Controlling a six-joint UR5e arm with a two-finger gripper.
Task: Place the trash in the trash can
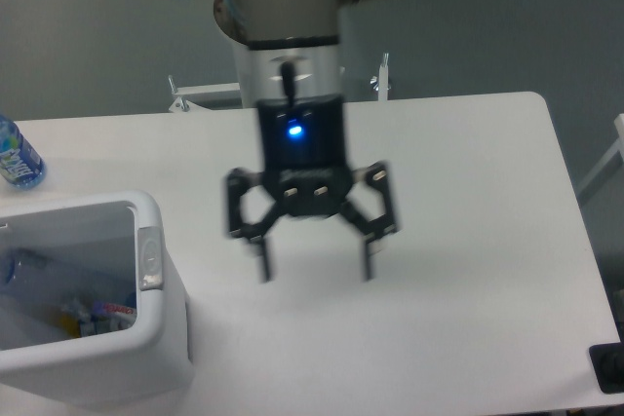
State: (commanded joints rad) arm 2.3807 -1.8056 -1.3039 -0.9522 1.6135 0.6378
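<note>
Grey floor and a white metal frame lie behind a smooth white counter [439, 202] with rounded corners. At the counter's near left corner stands the trash can [146, 338], a white plastic rectangular bin with rounded corners, a thick rim and a small grey latch on its right wall. Inside it, the trash [83, 314] rests near the bottom: pale, crumpled clear plastic, with a bluish patch toward the left and small coloured bits of yellow, blue and red at the middle; separate pieces cannot be told apart. Over the middle of the counter, well apart from the bin, hangs the black gripper [314, 265], blurred, a blue light glowing on its body, its jaws spread wide and holding nothing. An upright water bottle [16, 155] with a blue label stands at the far left edge.
</note>
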